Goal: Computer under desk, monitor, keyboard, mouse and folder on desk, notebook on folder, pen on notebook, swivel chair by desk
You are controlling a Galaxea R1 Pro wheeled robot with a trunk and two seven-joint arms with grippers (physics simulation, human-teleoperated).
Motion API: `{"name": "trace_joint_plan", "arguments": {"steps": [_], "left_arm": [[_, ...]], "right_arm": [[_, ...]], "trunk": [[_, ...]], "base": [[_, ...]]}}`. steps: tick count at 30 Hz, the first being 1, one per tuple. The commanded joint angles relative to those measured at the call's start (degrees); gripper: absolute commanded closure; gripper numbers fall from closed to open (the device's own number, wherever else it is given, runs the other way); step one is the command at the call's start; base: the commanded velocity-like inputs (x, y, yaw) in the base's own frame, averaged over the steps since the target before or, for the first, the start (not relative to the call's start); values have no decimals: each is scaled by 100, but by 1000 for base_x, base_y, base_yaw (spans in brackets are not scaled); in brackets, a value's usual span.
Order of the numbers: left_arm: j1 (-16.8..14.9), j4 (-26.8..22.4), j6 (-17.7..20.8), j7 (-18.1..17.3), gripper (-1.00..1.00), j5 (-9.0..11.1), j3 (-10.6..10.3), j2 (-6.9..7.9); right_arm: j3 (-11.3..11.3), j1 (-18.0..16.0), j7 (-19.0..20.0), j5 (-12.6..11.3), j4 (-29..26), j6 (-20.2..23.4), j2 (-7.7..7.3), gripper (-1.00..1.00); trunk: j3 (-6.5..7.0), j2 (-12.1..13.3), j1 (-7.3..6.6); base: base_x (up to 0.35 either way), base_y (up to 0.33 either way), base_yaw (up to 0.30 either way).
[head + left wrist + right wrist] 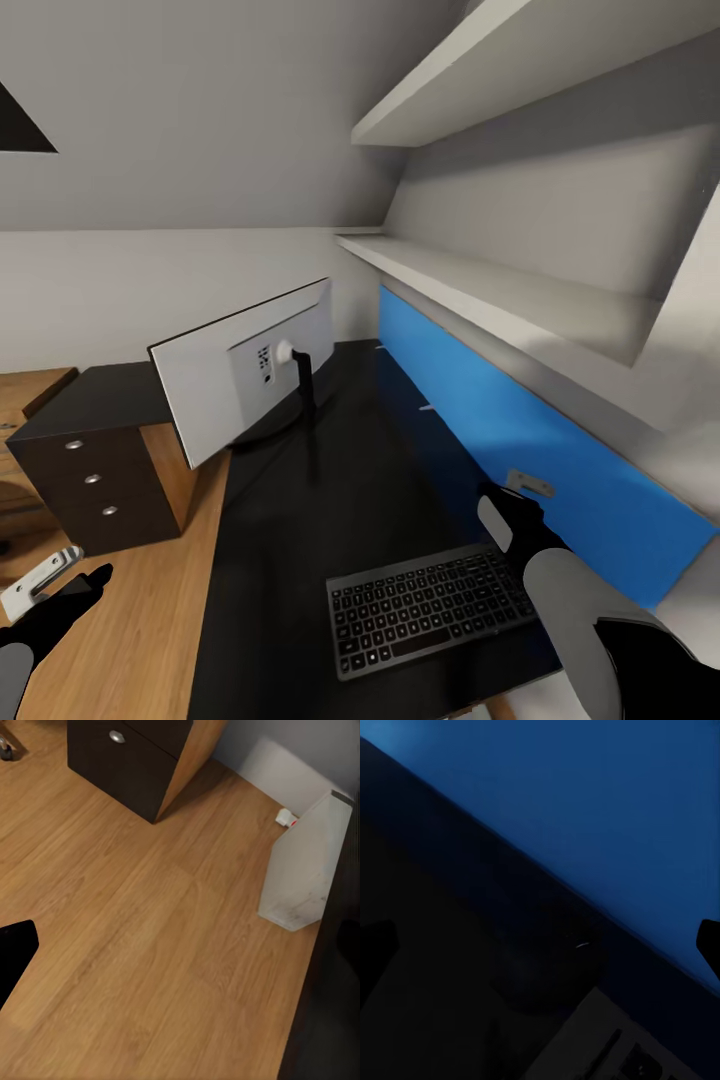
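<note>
Head view: the black tabletop [380,470] is seen running toward the far corner under a sloped ceiling, with the monitor [245,365] standing on it at the far left, its white back turned to the camera. The keyboard [432,608] lies at the near edge, well apart from the monitor, so it is judged not yet placed beside it. The right pincer [505,515] hangs over the tabletop just beyond the keyboard's far right corner, beside the blue wall panel [520,440], probably poised over the mouse [547,971]. That dark rounded shape is picked out only dimly in the right wrist view, touching or just beside the keyboard's corner; whether the jaws are spread or closed cannot be told. The left pincer [55,590] is held low over the wood floor [150,945], its state likewise unclear. Shown in the left wrist view, the pale computer [304,870] is tucked under the tabletop, near the drawer unit [95,480].
</note>
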Motion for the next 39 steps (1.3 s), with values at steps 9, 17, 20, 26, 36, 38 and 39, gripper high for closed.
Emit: {"name": "trace_joint_plan", "arguments": {"steps": [9,17,20,26,36,38,39], "left_arm": [[-4,-4,26,50,-100,61,0,2],[-4,-5,26,46,-100,61,8,8],[-4,-8,18,38,-100,72,148,10],[-4,-11,-1,42,-100,70,171,10],[-4,-13,-8,42,-100,69,174,10],[-4,-13,-8,42,-100,69,173,10],[-4,-14,-8,42,-100,69,172,10]], "right_arm": [[-12,-2,-12,-19,-14,41,3,-100],[-12,-2,-18,-19,-14,50,-4,-100],[-12,-2,-19,-19,-14,46,-14,-100],[-12,-2,-19,-21,-14,53,-21,-100],[-12,-2,-19,-19,-12,63,-23,-100],[-12,-2,-19,-19,-13,63,-23,-100],[-12,-2,-19,-19,-13,63,-23,-100]], "trunk": [[-7,-4,3],[-7,-4,3],[-7,-4,3],[-97,-205,113],[-277,-606,332],[-313,-686,376],[-330,-726,398]], "base": [[86,2,0],[59,0,0],[13,0,0],[1,0,0],[0,0,0],[0,0,0],[0,0,0]]}}
